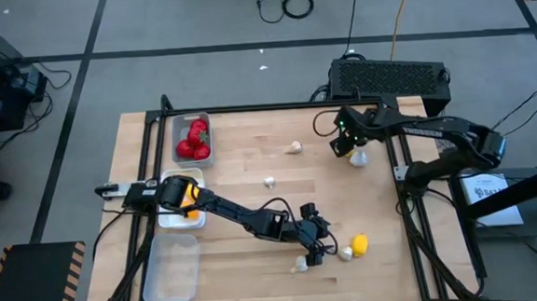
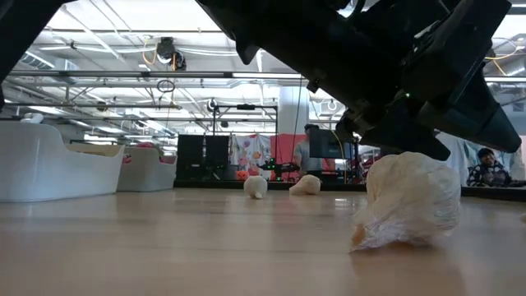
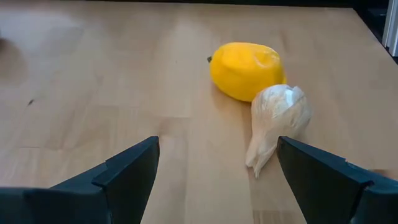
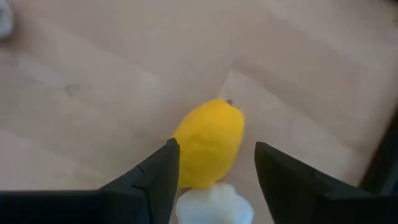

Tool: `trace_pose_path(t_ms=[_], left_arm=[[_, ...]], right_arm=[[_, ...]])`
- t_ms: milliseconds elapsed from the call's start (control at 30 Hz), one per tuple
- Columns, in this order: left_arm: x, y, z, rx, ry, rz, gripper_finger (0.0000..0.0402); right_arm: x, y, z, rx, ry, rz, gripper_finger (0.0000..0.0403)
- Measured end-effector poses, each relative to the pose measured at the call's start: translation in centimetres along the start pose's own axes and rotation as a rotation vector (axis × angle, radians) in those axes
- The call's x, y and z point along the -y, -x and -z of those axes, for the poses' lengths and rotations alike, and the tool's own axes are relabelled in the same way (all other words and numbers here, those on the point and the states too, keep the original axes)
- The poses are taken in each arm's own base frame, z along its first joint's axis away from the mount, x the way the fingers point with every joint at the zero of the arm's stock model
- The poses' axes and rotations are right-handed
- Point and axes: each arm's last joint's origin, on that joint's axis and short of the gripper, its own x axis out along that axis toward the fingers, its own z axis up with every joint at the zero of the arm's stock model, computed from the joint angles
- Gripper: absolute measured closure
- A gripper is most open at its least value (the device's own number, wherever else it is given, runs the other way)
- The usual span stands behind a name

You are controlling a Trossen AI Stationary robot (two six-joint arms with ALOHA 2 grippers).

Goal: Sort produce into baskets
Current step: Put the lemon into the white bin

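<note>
The worktop [image 1: 250,161] carries three baskets on its left side: one [image 1: 177,123] with red produce, one [image 1: 175,222] partly under the left arm's base, and one [image 1: 171,268] that looks empty. The left arm reaches across to the near edge, its end effector [image 3: 217,142] spread wide and holding nothing. Just past its tips lie a yellow lemon-like piece [image 3: 245,70] and, touching it on the nearer side, a garlic bulb [image 3: 277,118]. The bulb's long axis runs roughly toward the end effector, stem end first (so a straight advance should meet it). The right end effector [image 1: 346,146] hangs over another bulb [image 1: 359,158] at the far side, well apart. It grips nothing.
</note>
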Motion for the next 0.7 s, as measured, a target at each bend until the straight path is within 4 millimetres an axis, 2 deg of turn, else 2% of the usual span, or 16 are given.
trace_pose_path(t_ms=[267, 400, 533, 700], left_arm=[[0.0, 0.0, 0.0, -0.005, -0.016, -0.001, 0.0070], [0.0, 0.0, 0.2, -0.023, -0.039, -0.004, 0.0070], [-0.1, 0.0, 0.4, -0.042, -0.044, -0.007, 0.0070], [-0.2, 0.2, 0.7, -0.092, -0.097, -0.014, 0.0070]], right_arm=[[0.1, -3.1, -0.6, -0.126, -0.006, 0.004, 0.0127], [-0.1, -4.5, -0.6, -0.173, -0.003, 0.026, 0.0104], [-0.4, -5.7, -0.6, -0.191, 0.008, 0.034, 0.0106], [-0.6, -6.1, -0.7, -0.191, 0.028, 0.013, 0.0141]])
